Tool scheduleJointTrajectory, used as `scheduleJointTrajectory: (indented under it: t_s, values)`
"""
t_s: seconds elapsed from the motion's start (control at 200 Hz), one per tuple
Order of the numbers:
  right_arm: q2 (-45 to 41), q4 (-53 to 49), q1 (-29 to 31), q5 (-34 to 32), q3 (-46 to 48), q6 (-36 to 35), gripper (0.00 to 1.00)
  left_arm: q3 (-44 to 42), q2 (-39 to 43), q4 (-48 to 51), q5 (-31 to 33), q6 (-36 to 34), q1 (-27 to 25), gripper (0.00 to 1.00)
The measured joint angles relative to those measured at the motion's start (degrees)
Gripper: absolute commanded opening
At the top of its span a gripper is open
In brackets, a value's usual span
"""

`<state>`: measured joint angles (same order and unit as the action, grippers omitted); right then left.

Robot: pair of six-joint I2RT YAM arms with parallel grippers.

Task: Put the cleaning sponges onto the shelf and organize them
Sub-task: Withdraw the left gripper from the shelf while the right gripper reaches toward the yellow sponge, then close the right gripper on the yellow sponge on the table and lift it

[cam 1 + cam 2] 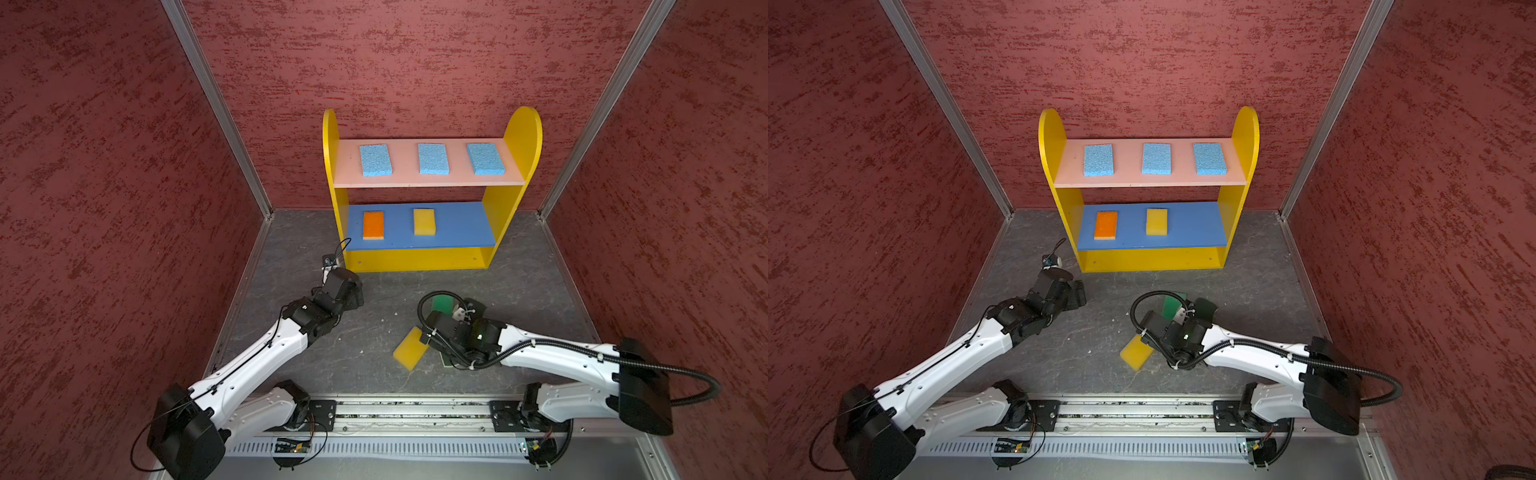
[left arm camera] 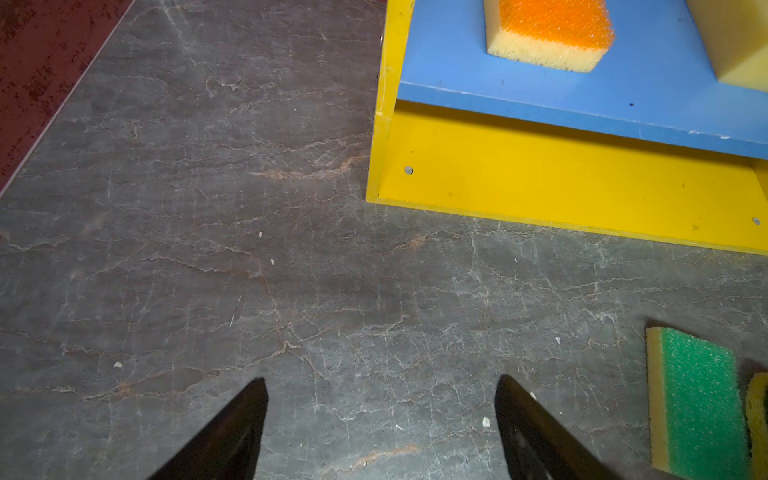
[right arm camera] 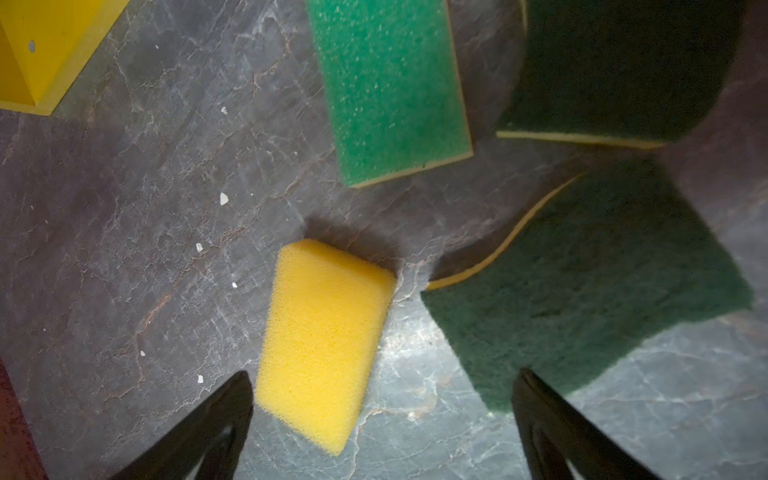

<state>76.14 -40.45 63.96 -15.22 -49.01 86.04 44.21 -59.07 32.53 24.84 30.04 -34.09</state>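
The shelf (image 1: 515, 137) stands at the back with three light blue sponges (image 1: 433, 158) on its pink board. On the blue board lie an orange-topped sponge (image 1: 373, 225) and a yellow one (image 1: 424, 222). My right gripper (image 3: 384, 376) hangs open over the floor. Another yellow sponge (image 3: 324, 340) lies between its fingers, close to one of them and untouched. Beyond it lie a bright green-topped sponge (image 3: 395, 87) and two dark green wavy ones (image 3: 602, 282), (image 3: 615, 66). My left gripper (image 2: 382, 390) is open and empty above bare floor near the shelf's (image 2: 540, 174) bottom left corner.
Red textured walls (image 1: 104, 208) close in the left, back and right. A metal rail (image 1: 415, 411) carrying both arm bases runs along the front. The floor (image 1: 374, 332) is grey, stone-patterned, with small crumbs. In both top views the right arm covers part of the floor sponges.
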Motion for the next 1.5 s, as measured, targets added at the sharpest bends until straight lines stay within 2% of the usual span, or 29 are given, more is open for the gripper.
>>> scheduleJointTrajectory:
  t_s: [0.381, 0.606, 1.012, 1.272, 1.498]
  values:
    - [9.22, 0.2, 4.04, 0.04, -3.98, 7.78, 0.99, -1.73, 6.03, 2.29, -2.34, 0.2, 0.04, 0.87]
    - [16.31, 0.61, 6.12, 0.7, -10.62, 8.07, 0.98, -3.63, 8.61, 2.8, -4.31, 0.98, 0.09, 0.87]
    - [20.24, 1.44, 6.34, 2.47, -11.96, 8.11, 0.99, -5.55, 14.43, 4.37, -5.6, 1.46, 1.6, 0.87]
    - [20.92, 0.83, 6.34, 3.06, -12.63, 8.5, 0.99, -5.97, 15.58, 5.27, -6.19, 1.49, 2.12, 0.87]
    - [24.79, -1.09, 6.34, 3.65, -17.09, 8.39, 0.99, -6.21, 15.63, 5.4, -6.86, 1.81, 2.34, 0.88]
